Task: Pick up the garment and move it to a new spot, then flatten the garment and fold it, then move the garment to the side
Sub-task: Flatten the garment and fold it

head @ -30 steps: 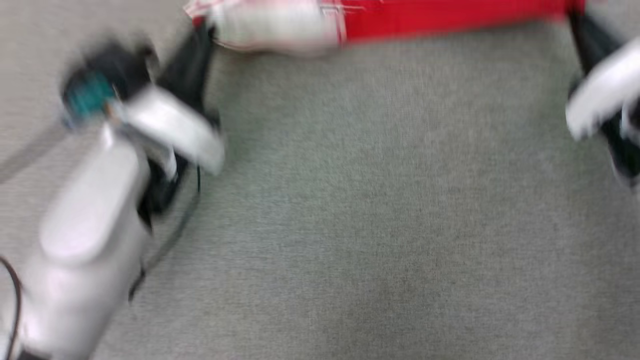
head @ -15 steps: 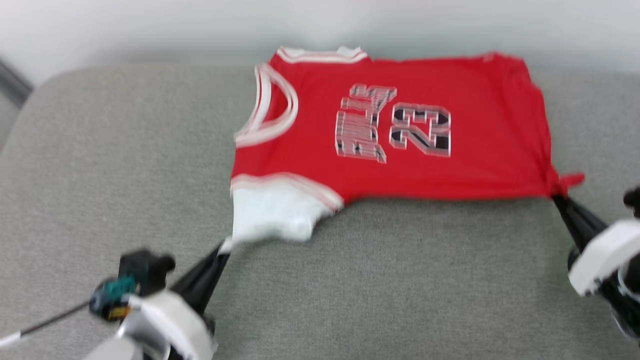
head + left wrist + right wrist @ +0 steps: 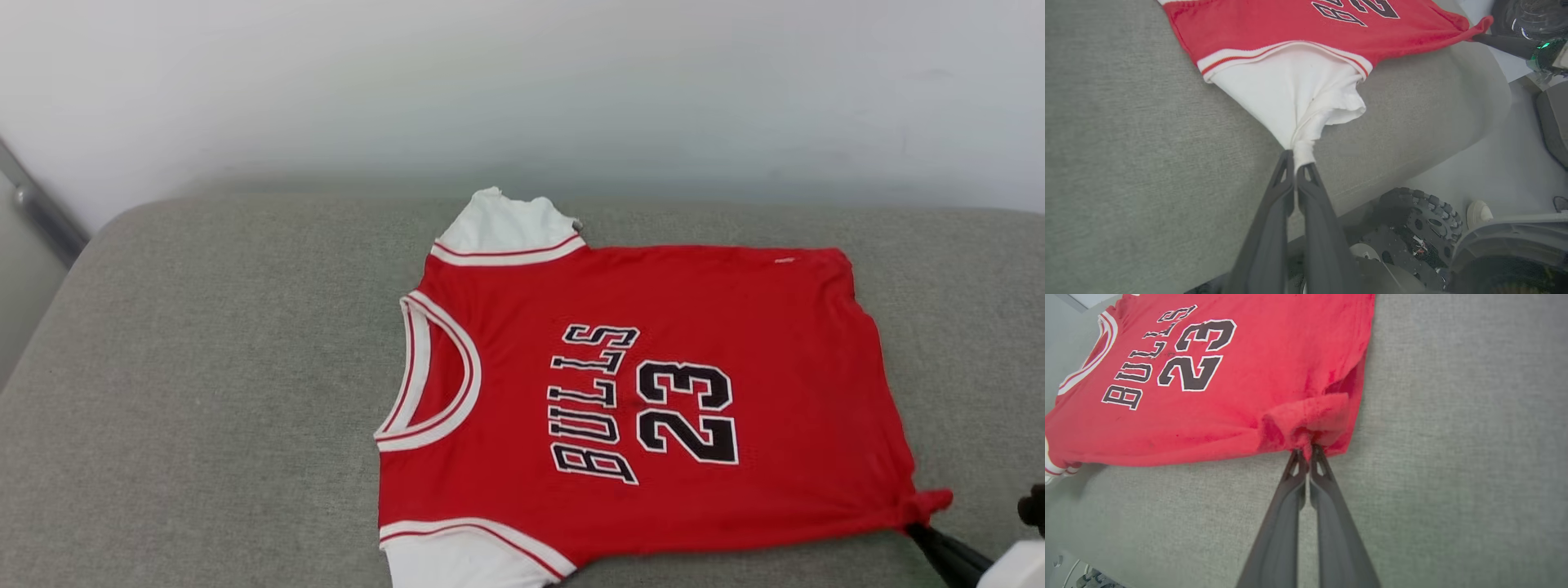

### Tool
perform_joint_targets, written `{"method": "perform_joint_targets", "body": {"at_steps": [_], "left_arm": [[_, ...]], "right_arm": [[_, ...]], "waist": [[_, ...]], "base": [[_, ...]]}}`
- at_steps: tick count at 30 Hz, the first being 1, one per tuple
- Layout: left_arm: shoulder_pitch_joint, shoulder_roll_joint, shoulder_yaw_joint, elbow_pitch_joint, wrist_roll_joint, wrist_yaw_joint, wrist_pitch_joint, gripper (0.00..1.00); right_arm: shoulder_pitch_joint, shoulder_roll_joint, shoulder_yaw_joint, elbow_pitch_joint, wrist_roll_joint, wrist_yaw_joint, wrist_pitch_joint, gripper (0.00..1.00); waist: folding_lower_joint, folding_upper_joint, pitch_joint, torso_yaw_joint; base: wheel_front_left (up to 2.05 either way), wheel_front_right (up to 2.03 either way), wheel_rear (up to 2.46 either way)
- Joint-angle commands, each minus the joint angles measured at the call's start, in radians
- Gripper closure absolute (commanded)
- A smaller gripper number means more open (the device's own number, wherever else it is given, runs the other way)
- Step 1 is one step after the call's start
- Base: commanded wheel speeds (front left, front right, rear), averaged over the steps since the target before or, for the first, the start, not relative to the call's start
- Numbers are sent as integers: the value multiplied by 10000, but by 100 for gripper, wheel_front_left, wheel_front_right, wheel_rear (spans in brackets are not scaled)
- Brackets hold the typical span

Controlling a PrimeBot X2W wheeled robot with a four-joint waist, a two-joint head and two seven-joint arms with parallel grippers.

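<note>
- Head view: grey upholstered cushion (image 3: 204,392) spans the frame. A pale wall (image 3: 522,82) rises directly behind its far edge.
- Red "BULLS 23" jersey (image 3: 759,343) lies print-up and mostly flat on the cushion, right of centre. Its long axis runs across the robot, collar toward its left and hem toward its right. The far white sleeve (image 3: 506,224) points at the wall.
- Key relation: the whole jersey lies forward of both claws, and each claw holds one end of the near side edge. The line between the two grips runs parallel to the long axis.
- Left gripper (image 3: 1297,160): fingers pinched together on the tip of the near white sleeve (image 3: 1290,90), which is drawn into a taut cone toward the claw.
- Right gripper (image 3: 1306,451): fingers closed on the bunched near hem corner (image 3: 1310,416), with cloth puckered at the pinch.
- Reach: the left arm is nearer the collar end and the right arm nearer the hem end, so neither has to cross over.
- Judgement: flattening looks close to done. If a fold comes next, the near edge would travel forward over the print toward the far edge.
- In the way: the wall just beyond the far edge limits forward travel. The bunched hem corner may leave a crease on release.
- Left wrist view: the cushion's near edge falls away beside the claw, with the robot's treaded wheel (image 3: 1412,216) and pale floor (image 3: 1502,163) below.
</note>
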Motion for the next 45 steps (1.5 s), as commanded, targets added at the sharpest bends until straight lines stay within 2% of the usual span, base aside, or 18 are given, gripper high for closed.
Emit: {"method": "perform_joint_targets", "body": {"at_steps": [1,9,12,18,20,29,38,43,44,45], "left_arm": [[66,60,20,-113,-9,22,0,100],[-294,-35,566,-456,-20,54,-644,100],[-641,15,940,-497,29,72,-890,100],[-1676,38,1388,-422,269,-157,-1022,100],[-2507,-128,1512,-129,385,-311,-882,100],[-4701,-909,1360,1606,898,-727,-588,100],[-6119,-1592,732,3492,1445,-1192,-177,100],[-6403,-1951,565,4326,1607,-1204,-276,100],[-6413,-2010,482,4575,1636,-1130,-154,57],[-6404,-2019,356,4845,1700,-1077,69,0]], "right_arm": [[187,20,-136,-176,-43,-3,116,100],[836,456,-1355,-1627,-204,-3,1104,100],[608,542,-1590,-2048,-333,-3,1470,100],[-77,586,-1805,-2324,-419,-3,2020,100],[-805,563,-1641,-2180,-549,-3,2444,100],[-2371,404,-1102,-1463,-983,-3,3021,100],[-3411,455,-512,-706,-1305,-3,3480,100],[-3674,568,-526,-166,-1439,-5,3634,100],[-3723,618,-544,-25,-1488,-5,3660,92],[-3769,667,-571,116,-1538,-6,3704,0]], "waist": [[4,0,-20,-23],[4,0,191,-110],[4,0,389,-186],[4,0,1048,-258],[4,0,1691,-337],[4,0,2662,-343],[4,0,2950,-361],[4,0,2926,-358],[4,0,2896,-362],[4,0,2850,-364]], "base": [[0,0,0],[0,0,0],[0,0,0],[0,0,0],[0,0,0],[0,0,0],[0,0,0],[0,0,0],[0,0,0],[0,0,0]]}}
